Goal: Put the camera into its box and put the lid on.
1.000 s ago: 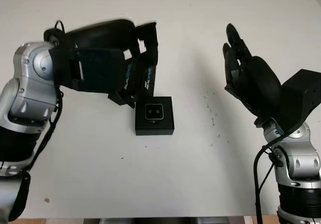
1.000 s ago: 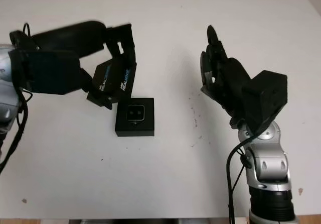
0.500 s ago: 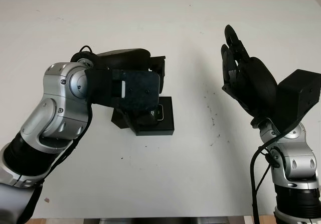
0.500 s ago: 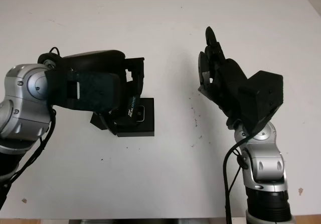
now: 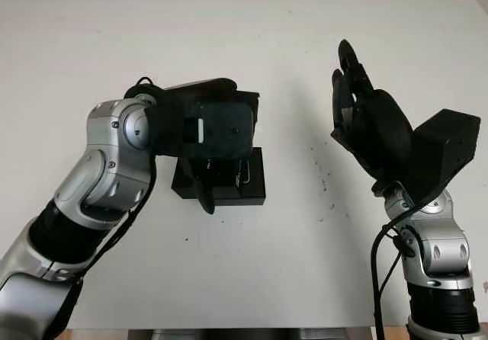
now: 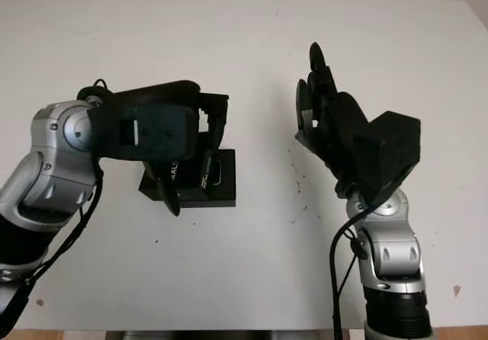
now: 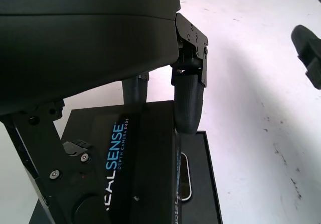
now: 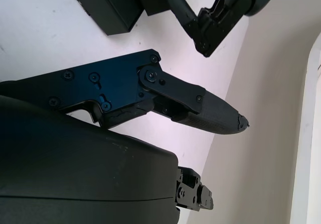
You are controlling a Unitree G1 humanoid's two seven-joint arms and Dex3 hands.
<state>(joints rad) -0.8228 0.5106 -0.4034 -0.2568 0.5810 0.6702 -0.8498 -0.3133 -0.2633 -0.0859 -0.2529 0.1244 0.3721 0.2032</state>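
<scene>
My left robot hand (image 5: 217, 138) is right over the box (image 5: 248, 184), clenched on the lid (image 7: 135, 169). In the left wrist view the lid's printed side faces the camera, lettering "REALSENSE DEPTH CAMERA" partly readable. One finger (image 7: 188, 103) presses the lid's far edge; another finger (image 5: 204, 194) hangs down in front of the box on the near side.

The lid sits tilted over the box and covers most of it, shifted to the box's left. It isn't seated: a strip of the box stays open on its right side, and the camera (image 7: 184, 176) shows in that strip as a rounded silver edge. So the camera is in the box. I can't tell if the lid touches the box rim.

The box is on the white worktop (image 5: 244, 279), about mid-worktop, and my left arm (image 5: 99, 180) reaches in to it from the box's left.

My right robot hand (image 5: 366, 119) is released, holding nothing, raised above the worktop well to the right of the box, fingers pointing away from me. A few dark specks (image 5: 320, 180) mark the worktop between the box and that hand.
</scene>
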